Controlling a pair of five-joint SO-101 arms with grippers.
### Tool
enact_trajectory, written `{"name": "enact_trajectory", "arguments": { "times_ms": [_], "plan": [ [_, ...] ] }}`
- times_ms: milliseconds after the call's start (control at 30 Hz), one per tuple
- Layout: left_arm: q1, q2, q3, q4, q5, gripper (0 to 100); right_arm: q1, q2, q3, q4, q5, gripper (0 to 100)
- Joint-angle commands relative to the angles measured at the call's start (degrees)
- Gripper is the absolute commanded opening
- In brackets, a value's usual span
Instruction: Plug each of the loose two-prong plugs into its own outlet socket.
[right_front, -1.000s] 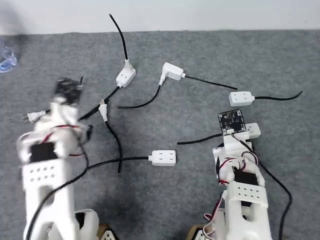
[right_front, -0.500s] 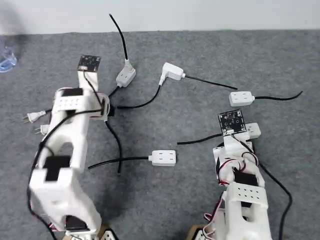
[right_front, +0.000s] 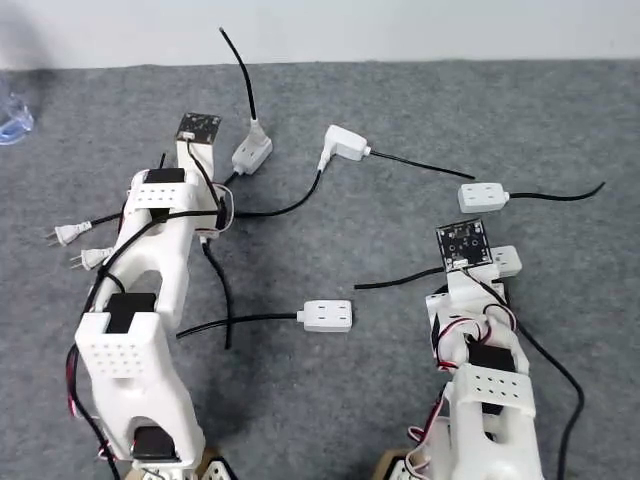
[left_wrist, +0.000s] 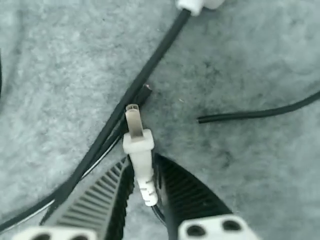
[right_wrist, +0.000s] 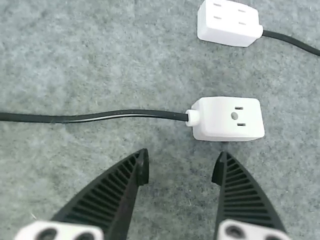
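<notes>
While your left tool (left_wrist: 142, 185) pinched the two-prong plug (left_wrist: 138, 145) by its tail toward the desk's left edge and your right tool (right_wrist: 181, 167) gaped empty, that narrow hold could have let the plug twist off-line.

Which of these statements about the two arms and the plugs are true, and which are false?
1. The left end effector grips a white two-prong plug. True.
2. The right end effector is shut on an outlet socket. False: it is open, and the socket lies on the carpet beyond its fingertips, untouched.
3. Two loose plugs lie on the carpet beside the left arm. True.
4. The held plug sits in a socket. False: its prongs are bare and plugged into nothing.
</notes>
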Motion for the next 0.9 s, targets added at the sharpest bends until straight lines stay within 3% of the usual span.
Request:
{"name": "enact_trajectory", "arguments": {
  "times_ms": [0, 233, 367, 467, 600, 667, 867],
  "plan": [
    [-0.09, -0.53, -1.54, 1.67, -3.87, 3, -0.66, -0.75, -0.44, -1.19, 0.62, 22.6],
    [0.26, -1.23, -1.89, 2.73, -5.01, 1, -0.66, -0.75, -0.44, -1.19, 0.62, 22.6],
    [1.41, -6.77, -5.93, 13.19, -10.9, 1, -0.66, -0.75, -0.44, -1.19, 0.62, 22.6],
    [3.34, -12.92, -9.45, 23.74, -18.64, 1, -0.66, -0.75, -0.44, -1.19, 0.62, 22.6],
    [5.71, -19.6, -16.48, 40.0, -34.73, 1, -0.66, -0.75, -0.44, -1.19, 0.62, 22.6],
    [5.89, -22.77, -17.1, 40.53, -41.67, 1, -0.66, -0.75, -0.44, -1.19, 0.62, 22.6],
    [10.46, -29.89, -15.43, 40.62, -46.95, 1, -0.48, -0.75, -0.44, -1.19, 0.62, 22.6]
  ]
}}
